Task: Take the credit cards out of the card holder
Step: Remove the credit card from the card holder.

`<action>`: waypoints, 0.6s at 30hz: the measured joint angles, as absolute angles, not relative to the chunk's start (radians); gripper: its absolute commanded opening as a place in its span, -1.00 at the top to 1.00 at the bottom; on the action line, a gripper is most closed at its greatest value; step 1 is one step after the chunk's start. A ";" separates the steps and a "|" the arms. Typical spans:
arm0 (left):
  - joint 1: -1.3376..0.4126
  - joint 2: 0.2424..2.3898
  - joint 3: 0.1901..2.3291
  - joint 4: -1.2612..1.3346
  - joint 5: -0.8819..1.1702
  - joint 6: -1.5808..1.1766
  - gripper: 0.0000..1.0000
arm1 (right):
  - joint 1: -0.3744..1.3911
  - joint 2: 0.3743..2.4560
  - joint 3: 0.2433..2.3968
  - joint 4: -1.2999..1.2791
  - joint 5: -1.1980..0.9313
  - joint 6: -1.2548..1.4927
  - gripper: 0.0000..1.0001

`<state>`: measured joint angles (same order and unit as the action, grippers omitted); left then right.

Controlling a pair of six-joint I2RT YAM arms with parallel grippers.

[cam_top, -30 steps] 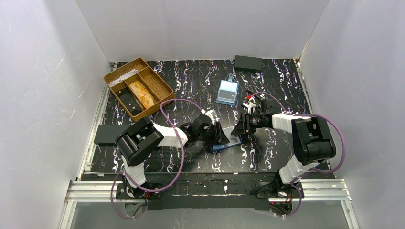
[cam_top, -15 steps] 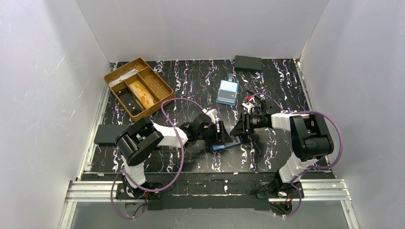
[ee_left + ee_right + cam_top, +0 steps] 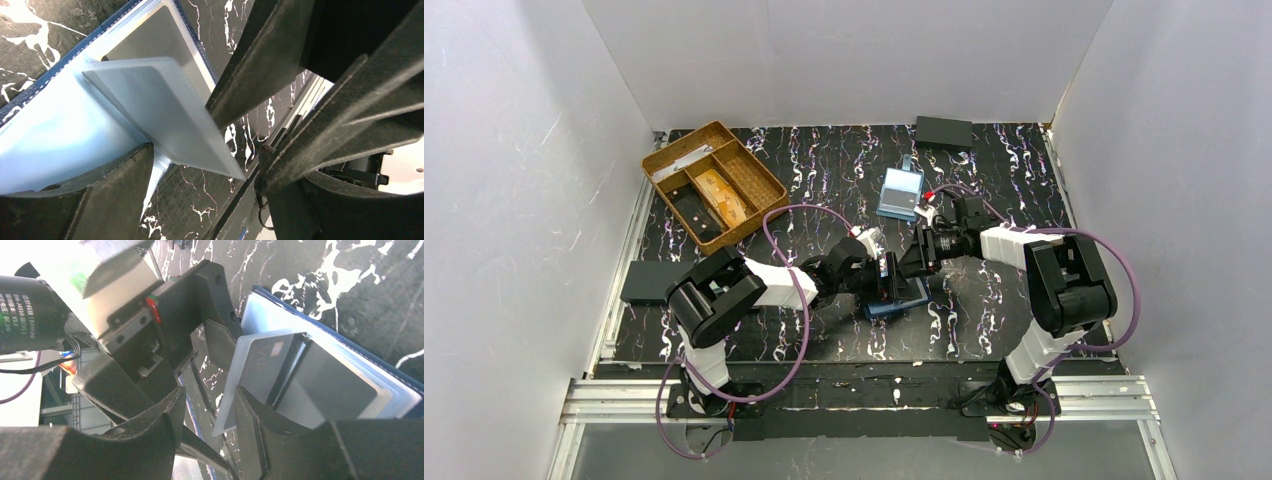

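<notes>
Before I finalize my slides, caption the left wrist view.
Pale card juts from the open card holder inside the left pincer.

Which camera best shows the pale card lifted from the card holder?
Left wrist: the pale card is large, its broad face tilted up from the card holder. Right wrist shows it narrower, partly behind the right gripper jaws. Top external: too small to make out.

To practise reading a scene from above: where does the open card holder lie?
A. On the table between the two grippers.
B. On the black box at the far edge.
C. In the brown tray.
A: the card holder lies open on the table, between the left gripper and the right gripper.
</notes>
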<state>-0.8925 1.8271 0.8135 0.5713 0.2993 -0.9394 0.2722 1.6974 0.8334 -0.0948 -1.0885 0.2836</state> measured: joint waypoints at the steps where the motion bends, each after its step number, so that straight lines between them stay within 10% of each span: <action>1: -0.892 1.827 0.813 0.572 0.299 -0.938 -0.53 | 0.280 1.697 0.845 -0.102 -1.086 0.282 0.00; 18: -0.870 1.783 0.726 0.625 0.303 -1.017 -0.50 | 0.359 1.768 0.922 -0.159 -1.074 0.205 -0.07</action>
